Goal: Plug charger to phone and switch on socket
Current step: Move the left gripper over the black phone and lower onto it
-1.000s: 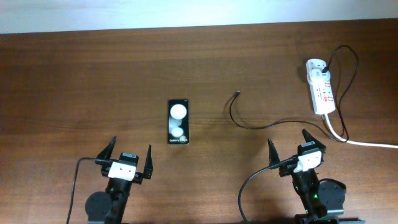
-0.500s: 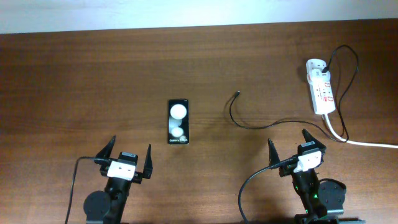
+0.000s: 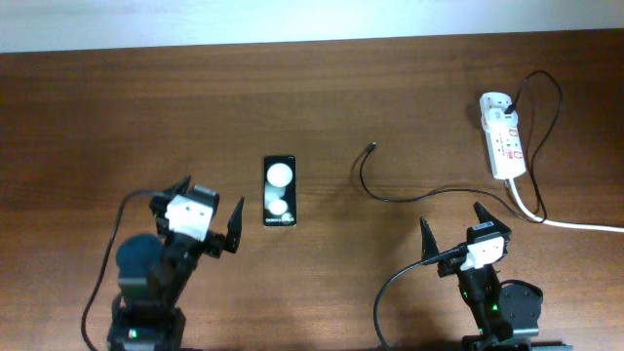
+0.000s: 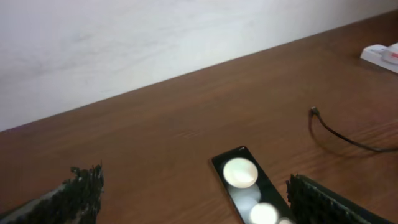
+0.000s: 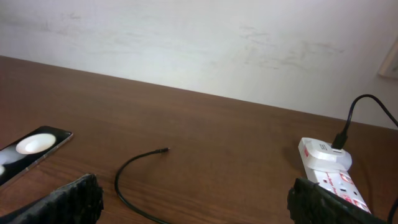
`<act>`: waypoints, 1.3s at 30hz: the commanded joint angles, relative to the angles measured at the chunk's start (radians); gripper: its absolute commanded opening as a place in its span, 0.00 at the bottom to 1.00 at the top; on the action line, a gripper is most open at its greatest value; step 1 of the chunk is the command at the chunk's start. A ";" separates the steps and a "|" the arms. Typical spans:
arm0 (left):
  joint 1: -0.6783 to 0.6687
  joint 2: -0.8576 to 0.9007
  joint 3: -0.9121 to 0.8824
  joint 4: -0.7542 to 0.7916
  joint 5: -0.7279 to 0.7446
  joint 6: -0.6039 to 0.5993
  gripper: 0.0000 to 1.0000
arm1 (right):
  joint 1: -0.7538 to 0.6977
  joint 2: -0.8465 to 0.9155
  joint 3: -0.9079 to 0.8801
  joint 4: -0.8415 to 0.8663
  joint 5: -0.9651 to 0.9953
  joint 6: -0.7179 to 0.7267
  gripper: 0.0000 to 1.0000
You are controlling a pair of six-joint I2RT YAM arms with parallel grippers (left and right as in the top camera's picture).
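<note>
One phone, one charger, one socket, one left pincer, one right pincer

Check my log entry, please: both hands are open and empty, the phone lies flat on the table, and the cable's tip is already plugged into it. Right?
Not quite. The cable's tip lies loose on the table, apart from the phone, as the overhead view shows. The rest holds.
</note>
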 commanded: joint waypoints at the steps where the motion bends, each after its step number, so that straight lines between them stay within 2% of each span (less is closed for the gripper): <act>1: 0.006 0.212 0.166 -0.033 0.104 -0.006 0.99 | 0.006 -0.006 -0.005 -0.006 -0.005 0.007 0.99; 8: -0.002 0.467 0.424 -0.215 0.173 -0.006 0.99 | 0.006 -0.006 -0.005 -0.006 -0.005 0.007 0.99; 20: -0.140 0.864 0.992 -0.746 0.226 -0.006 0.99 | 0.006 -0.006 -0.005 -0.006 -0.006 0.007 0.99; 25: -0.181 0.880 1.005 -0.825 0.256 -0.006 0.99 | 0.006 -0.006 -0.005 -0.006 -0.005 0.007 0.99; 29: -0.187 0.882 1.005 -0.819 0.254 -0.006 0.99 | 0.006 -0.006 -0.005 -0.006 -0.005 0.007 0.99; 31: -0.187 0.891 1.005 -0.789 0.224 -0.106 0.99 | 0.006 -0.006 -0.005 -0.006 -0.005 0.007 0.99; 35: -0.187 0.938 1.017 -0.777 0.104 -0.229 0.99 | 0.006 -0.006 -0.005 -0.006 -0.005 0.007 0.99; 39: -0.212 1.015 1.101 -0.826 -0.038 -0.305 0.99 | 0.006 -0.006 -0.005 -0.006 -0.005 0.007 0.99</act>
